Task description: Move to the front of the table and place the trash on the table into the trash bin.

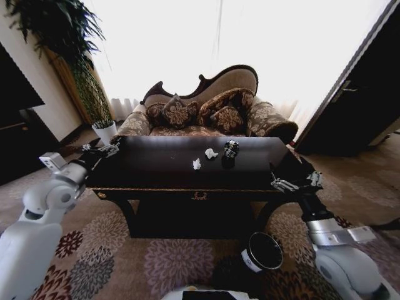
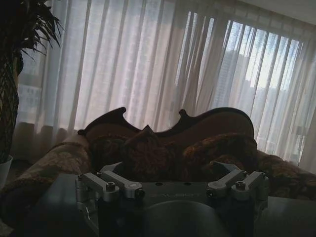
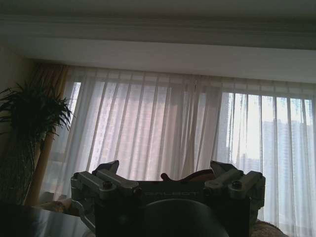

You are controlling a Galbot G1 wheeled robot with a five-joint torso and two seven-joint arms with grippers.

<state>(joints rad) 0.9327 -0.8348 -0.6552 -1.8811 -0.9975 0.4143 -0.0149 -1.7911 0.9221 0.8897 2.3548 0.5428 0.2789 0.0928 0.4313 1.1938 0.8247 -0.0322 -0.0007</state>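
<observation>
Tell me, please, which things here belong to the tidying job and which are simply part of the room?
For the job: table; two white paper balls; shiny dark lump; trash bin; left gripper and right gripper, both open at the table's sides.

Just there: sofa with cushions; potted plant; curtains; patterned carpet.

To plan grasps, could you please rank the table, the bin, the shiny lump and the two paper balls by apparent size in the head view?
1. Table
2. Bin, though nearer the camera
3. Shiny lump
4. Paper balls, too alike to rank
</observation>
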